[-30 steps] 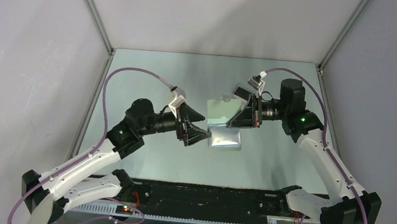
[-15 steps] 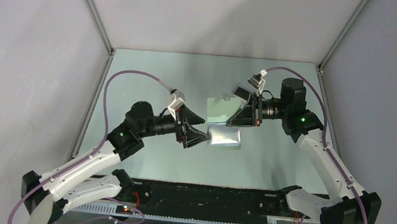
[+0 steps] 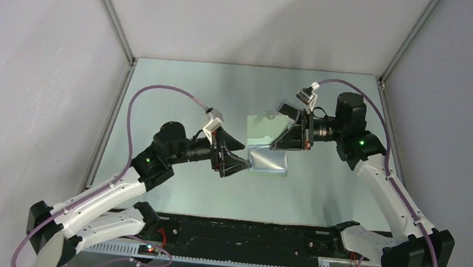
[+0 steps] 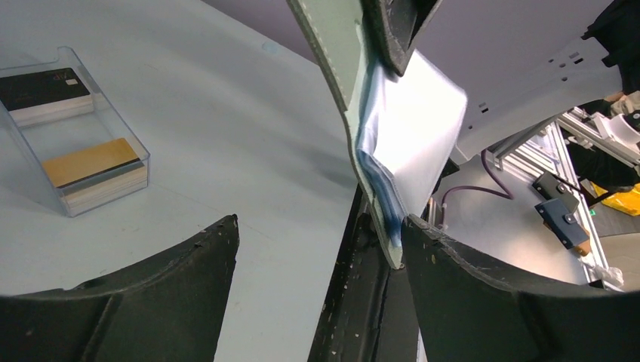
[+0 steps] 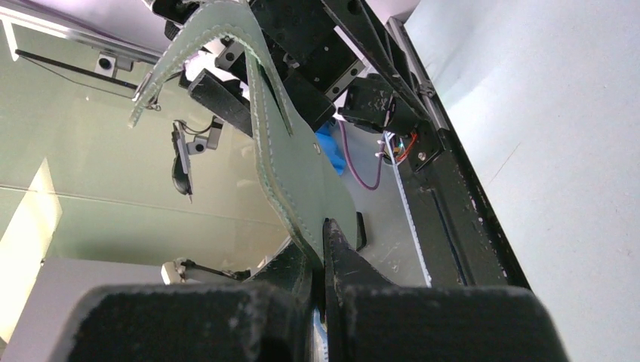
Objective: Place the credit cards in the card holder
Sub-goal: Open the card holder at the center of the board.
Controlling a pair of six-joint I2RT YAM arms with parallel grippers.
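Two stacks of credit cards [image 4: 90, 161] sit in the clear tray [image 4: 113, 194] while the right hand [image 5: 323, 226] pinches the card holder [image 4: 411, 124] aloft and open, so the wide, empty left hand [image 3: 235, 164] beside it likely must fetch a card next.

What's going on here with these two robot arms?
The right gripper is shut on the card holder, holding it open above the table. The left gripper is open and empty, next to the holder's lower edge. The credit cards lie stacked in a clear tray on the table, one stack showing orange-gold, the other black.
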